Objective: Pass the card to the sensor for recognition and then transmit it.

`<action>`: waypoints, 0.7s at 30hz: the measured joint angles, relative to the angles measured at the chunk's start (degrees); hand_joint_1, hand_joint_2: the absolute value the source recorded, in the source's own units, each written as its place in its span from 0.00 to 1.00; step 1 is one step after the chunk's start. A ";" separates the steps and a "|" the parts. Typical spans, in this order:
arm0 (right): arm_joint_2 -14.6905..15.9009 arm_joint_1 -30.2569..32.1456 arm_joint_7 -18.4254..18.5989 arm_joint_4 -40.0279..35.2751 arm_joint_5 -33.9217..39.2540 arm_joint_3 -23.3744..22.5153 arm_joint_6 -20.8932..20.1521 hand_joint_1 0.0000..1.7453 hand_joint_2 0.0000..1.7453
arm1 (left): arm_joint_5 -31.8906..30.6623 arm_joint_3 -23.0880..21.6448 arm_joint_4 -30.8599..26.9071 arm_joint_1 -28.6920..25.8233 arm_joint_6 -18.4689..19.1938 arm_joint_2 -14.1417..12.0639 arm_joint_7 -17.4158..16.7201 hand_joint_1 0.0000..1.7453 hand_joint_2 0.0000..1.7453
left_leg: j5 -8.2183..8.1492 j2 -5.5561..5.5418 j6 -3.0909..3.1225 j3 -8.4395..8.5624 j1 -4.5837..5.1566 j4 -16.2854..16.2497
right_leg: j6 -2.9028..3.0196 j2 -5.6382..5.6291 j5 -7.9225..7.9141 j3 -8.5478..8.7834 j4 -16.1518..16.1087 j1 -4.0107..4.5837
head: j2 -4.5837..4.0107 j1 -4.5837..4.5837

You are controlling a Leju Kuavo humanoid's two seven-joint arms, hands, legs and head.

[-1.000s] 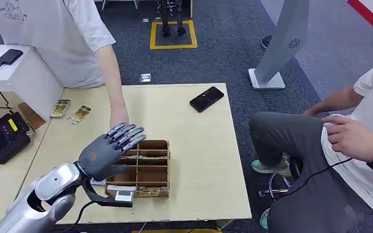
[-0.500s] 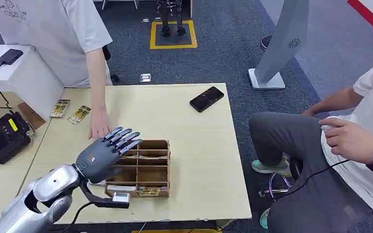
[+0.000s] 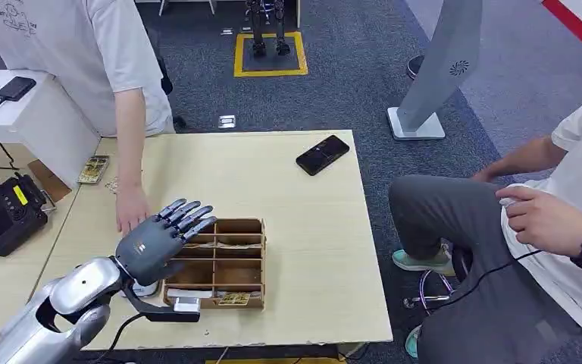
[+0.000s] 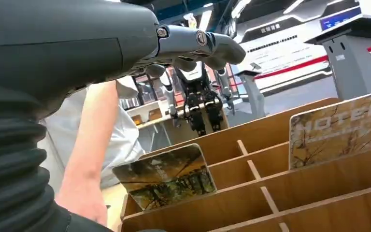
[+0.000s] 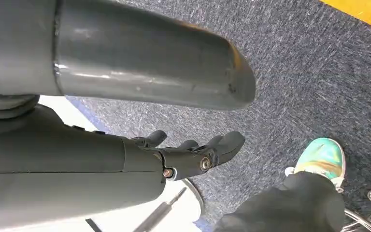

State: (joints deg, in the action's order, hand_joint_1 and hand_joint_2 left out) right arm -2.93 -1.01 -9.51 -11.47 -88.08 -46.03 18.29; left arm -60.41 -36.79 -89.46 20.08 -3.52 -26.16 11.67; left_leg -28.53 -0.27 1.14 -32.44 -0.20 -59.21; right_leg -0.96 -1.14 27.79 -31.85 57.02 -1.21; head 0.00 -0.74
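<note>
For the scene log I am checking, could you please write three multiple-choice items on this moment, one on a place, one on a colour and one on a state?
1. Where does the black phone lie?
A. on the table's far part, beyond the wooden organiser
B. inside the organiser
C. on the carpet

2. What colour is the square marked on the carpet?
A. red
B. yellow
C. white

3. How is the left hand?
A. holding a card
B. holding the phone
C. empty, fingers spread, over the wooden organiser's left edge

Answers: 1 A, the phone rests on the table well beyond the organiser. 2 B, the outline is yellow. 3 C, head and left wrist views show its fingers apart with nothing in them.
</note>
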 joint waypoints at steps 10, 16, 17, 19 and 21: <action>0.00 0.00 0.00 0.00 0.00 -0.35 0.00 0.00 0.00 | -0.15 0.04 0.44 0.00 0.00 0.00 -0.15 0.00 1.00 | 0.00 0.00 0.00 0.00 0.00 0.00 | 0.00 0.00 0.00 0.00 0.00 0.00 | 0.00 0.00; 0.00 0.00 0.17 0.00 0.00 -0.57 -0.02 0.00 0.00 | -0.35 0.07 0.64 0.00 0.04 0.00 -0.17 0.00 1.00 | 0.00 0.00 0.00 0.00 0.00 0.00 | 0.00 0.00 0.00 0.00 0.00 0.00 | 0.00 0.00; 0.00 0.00 0.17 0.00 0.00 -0.63 -0.02 0.00 0.00 | -0.33 0.07 0.66 0.00 0.17 0.00 -0.20 0.00 1.00 | 0.00 0.00 0.00 0.00 0.00 0.00 | 0.00 0.00 0.00 0.00 0.00 0.00 | 0.00 0.00; 0.00 0.00 0.17 0.00 0.00 -0.72 -0.02 0.00 0.00 | 0.09 0.09 0.74 -0.01 0.70 -0.02 -0.35 0.00 1.00 | 0.00 0.00 0.00 0.00 0.00 0.00 | 0.00 0.00 0.00 0.00 0.00 0.00 | 0.00 0.00; 0.00 0.00 0.17 0.00 0.00 -0.76 -0.02 0.00 0.00 | 0.74 0.13 0.81 0.00 1.42 -0.02 -0.46 0.00 1.00 | 0.00 0.00 0.00 0.00 0.00 0.00 | 0.00 0.00 0.00 0.00 0.00 0.00 | 0.00 0.00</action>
State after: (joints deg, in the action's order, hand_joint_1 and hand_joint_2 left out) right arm -2.93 -1.01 -9.33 -11.47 -88.08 -46.80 18.27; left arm -59.67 -36.65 -88.65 20.08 -2.10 -26.18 11.21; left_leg -28.53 -0.27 1.14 -32.44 -0.20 -59.21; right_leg -0.96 -1.14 27.79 -31.85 57.03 -1.21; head 0.00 -0.74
